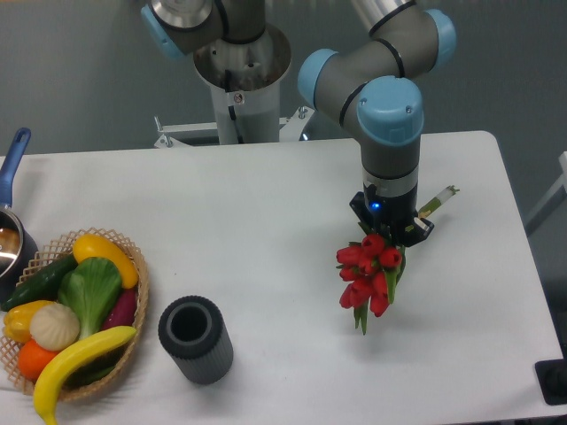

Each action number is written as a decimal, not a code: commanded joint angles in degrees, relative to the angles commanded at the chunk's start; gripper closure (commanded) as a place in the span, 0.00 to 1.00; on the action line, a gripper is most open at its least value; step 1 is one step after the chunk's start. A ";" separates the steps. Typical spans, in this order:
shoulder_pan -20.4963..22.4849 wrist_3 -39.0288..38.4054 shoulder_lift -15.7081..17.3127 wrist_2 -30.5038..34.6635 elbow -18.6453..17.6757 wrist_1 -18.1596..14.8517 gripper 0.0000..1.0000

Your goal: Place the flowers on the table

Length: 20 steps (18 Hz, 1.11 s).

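Red flowers (368,274) clamped in jaws, blooms hanging below, stems behind.

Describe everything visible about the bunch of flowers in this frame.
The flowers are a small bunch of red tulips with green leaves, artificial-looking. The blooms hang toward the camera below the claw, while pale green stems stick out behind it to the right. The claw appears shut on the bunch, over the white table. Whether the blooms touch the table cannot be told.

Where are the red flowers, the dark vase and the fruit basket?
red flowers (368,274), fixed camera, on the blooms
dark vase (197,341), fixed camera, on its outer wall
fruit basket (140,266), fixed camera, on its woven right rim
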 joint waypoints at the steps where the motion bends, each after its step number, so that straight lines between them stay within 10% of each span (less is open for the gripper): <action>1: 0.00 0.17 -0.09 0.00 0.00 0.00 0.73; 17: -2.11 -0.26 -5.10 -0.18 0.35 0.53 0.72; 20: -2.20 -0.26 -5.62 -0.26 0.09 0.53 0.56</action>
